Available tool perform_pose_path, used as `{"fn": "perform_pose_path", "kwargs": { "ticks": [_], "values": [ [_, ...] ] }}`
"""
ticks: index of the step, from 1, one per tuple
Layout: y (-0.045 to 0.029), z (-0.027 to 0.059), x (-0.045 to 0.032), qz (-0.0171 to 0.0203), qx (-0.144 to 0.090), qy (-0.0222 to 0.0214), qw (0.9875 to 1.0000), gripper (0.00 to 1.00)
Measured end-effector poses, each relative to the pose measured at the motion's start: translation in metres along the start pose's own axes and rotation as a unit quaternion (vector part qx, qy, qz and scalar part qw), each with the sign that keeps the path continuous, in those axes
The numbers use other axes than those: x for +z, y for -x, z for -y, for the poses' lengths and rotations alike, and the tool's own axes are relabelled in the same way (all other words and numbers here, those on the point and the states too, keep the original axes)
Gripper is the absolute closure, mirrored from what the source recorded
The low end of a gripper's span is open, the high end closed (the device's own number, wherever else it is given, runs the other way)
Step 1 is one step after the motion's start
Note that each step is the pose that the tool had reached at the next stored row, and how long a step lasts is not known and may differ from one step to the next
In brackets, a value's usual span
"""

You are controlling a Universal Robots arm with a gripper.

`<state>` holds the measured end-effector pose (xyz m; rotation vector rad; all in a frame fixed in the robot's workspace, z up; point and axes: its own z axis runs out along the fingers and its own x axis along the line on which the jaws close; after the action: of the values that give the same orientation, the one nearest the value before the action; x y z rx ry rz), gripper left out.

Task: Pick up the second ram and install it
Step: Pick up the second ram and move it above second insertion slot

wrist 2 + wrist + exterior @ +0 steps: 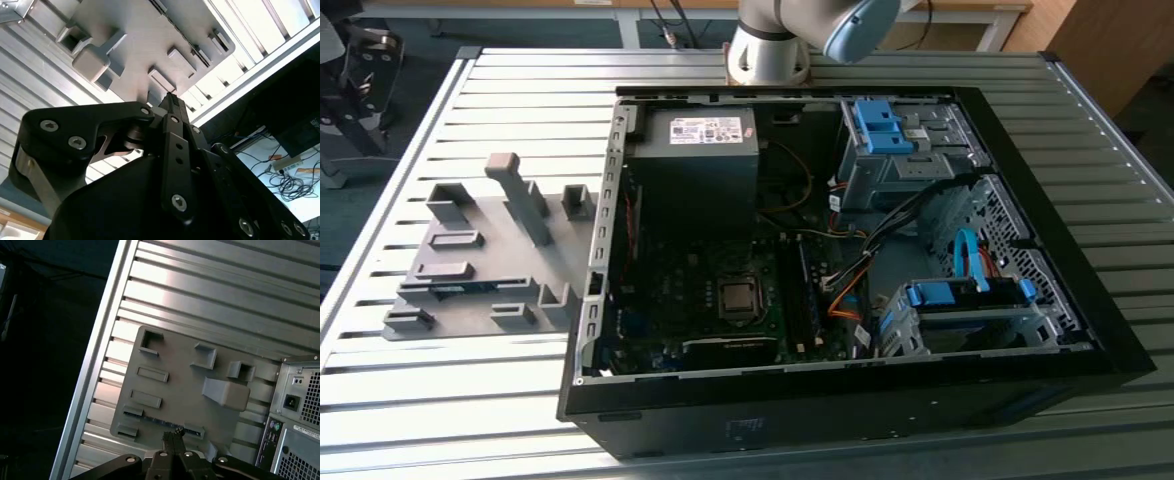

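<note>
The second ram [454, 288] is a thin blue-green stick standing on edge in the grey slotted holder tray [480, 250], on the exterior view's left of the open computer case [854, 250]. In the first wrist view the ram [161, 422] is a dark strip between two end slots of the tray [175, 360]. My gripper [172, 438] hangs above the tray with its fingertips over that strip. The fingers are shut with nothing between them. In the second wrist view the gripper [170, 98] points at the tray [135, 40].
The case sits on a slatted metal table [520, 80]. Inside are the motherboard [720, 300], a power supply [700, 130], blue drive-bay clips [881, 125] and loose cables. The arm's base [767, 50] stands behind the case. The table's edge [95, 380] runs beside the tray.
</note>
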<state>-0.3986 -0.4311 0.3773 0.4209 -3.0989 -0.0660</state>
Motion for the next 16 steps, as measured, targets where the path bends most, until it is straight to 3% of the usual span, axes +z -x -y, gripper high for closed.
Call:
{"fn": "perform_pose_path", "kwargs": {
  "ticks": [16],
  "values": [
    [-0.0003,-0.0001,0.0001,-0.0004,-0.005,-0.0009,1.0000,0.89]
  ]
}}
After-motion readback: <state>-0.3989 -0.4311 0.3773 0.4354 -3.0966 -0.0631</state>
